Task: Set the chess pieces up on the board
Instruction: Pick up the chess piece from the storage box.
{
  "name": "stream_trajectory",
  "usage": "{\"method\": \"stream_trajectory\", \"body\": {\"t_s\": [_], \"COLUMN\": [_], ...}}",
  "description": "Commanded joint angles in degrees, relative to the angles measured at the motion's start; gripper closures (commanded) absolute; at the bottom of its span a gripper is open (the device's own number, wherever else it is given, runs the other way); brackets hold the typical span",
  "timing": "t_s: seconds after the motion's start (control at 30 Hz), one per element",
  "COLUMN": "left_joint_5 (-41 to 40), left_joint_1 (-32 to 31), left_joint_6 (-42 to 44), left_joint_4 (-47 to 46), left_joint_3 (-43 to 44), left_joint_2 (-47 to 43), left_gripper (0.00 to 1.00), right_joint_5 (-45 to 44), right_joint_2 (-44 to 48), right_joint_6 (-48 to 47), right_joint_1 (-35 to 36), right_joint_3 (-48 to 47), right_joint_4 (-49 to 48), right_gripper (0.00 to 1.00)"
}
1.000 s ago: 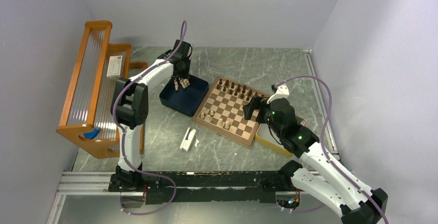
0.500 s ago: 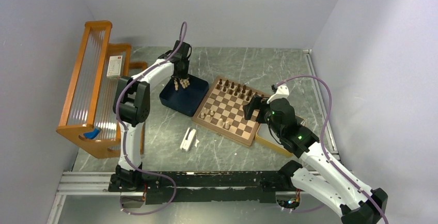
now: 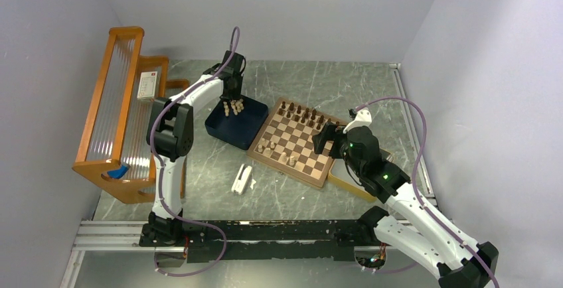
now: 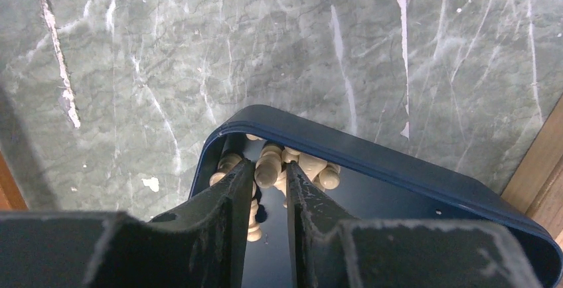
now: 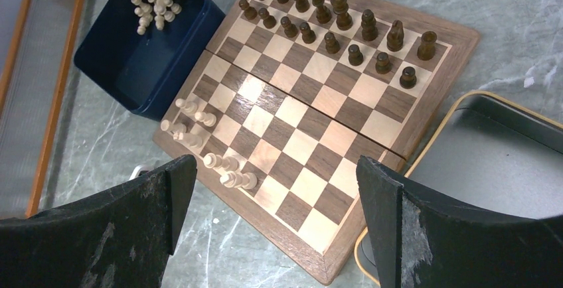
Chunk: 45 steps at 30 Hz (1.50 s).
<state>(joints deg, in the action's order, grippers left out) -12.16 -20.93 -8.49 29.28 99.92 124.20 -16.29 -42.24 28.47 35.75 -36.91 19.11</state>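
STEP: fetching pale men for the square checkered wooden board [image 3: 292, 143] | dark blue tray [image 3: 226, 132] touching the board's left edge; left jaws lowering part open around a pale tan wooden chess piece [image 4: 269, 162] inside it; right jaws gaping at the board's right corner | NEXT: clamping the piece, lifting straight up, setting it upright along the board's near-left edge | SURFACE: grey walls [image 3: 265, 9] enclosing a green marbled counter [image 3: 319, 82]

Left arm [image 3: 169, 192] and right arm [image 3: 418, 215] are both showing white link shells alternating with black joint housings; a purple-grey cable [image 3: 235, 36] is trailing along the left arm and curling past its base; a matching cable [image 3: 398, 99] is arching over the right arm; a small green light [image 3: 384, 176] is glowing on a black right-arm housing; left gripper [image 4: 269, 168] is showing matte black fingers [image 4: 219, 221] tapering to the tips; right gripper [image 5: 271, 165] is showing broad black fingers [image 5: 119, 228], edges scuffed pale grey.
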Motion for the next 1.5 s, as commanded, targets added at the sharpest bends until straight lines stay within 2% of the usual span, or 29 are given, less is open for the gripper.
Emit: {"method": "stream_trajectory", "body": {"t_s": [0.0, 0.2, 0.83, 1.0, 1.47], "left_joint_5": [0.2, -0.1, 2.2, 3.3, 7.4], "left_joint_1": [0.7, 1.0, 1.0, 1.0, -0.2], "left_joint_6": [0.7, 0.9, 0.5, 0.0, -0.3], "left_joint_4": [0.2, 0.7, 3.3, 6.3, 7.7], "left_joint_3": [1.9, 2.1, 2.7, 3.4, -2.2], "left_joint_2": [1.3, 2.4, -1.5, -4.3, -13.4], "left_gripper": [0.69, 0.69, 0.87, 0.88, 0.88], "right_joint_5": [-0.9, -0.8, -0.9, -2.0, -2.2], "right_joint_2": [0.8, 0.5, 0.7, 1.0, 2.3], "right_joint_6": [0.6, 0.6, 0.1, -0.5, -0.2], "right_joint_1": [0.2, 0.2, 0.2, 0.2, 0.2], "right_joint_3": [-0.2, -0.2, -0.8, -1.3, -1.3], "right_joint_4": [-0.5, -0.4, 0.3, 1.0, 2.0], "right_gripper": [0.05, 0.05, 0.05, 0.05, 0.05]}}
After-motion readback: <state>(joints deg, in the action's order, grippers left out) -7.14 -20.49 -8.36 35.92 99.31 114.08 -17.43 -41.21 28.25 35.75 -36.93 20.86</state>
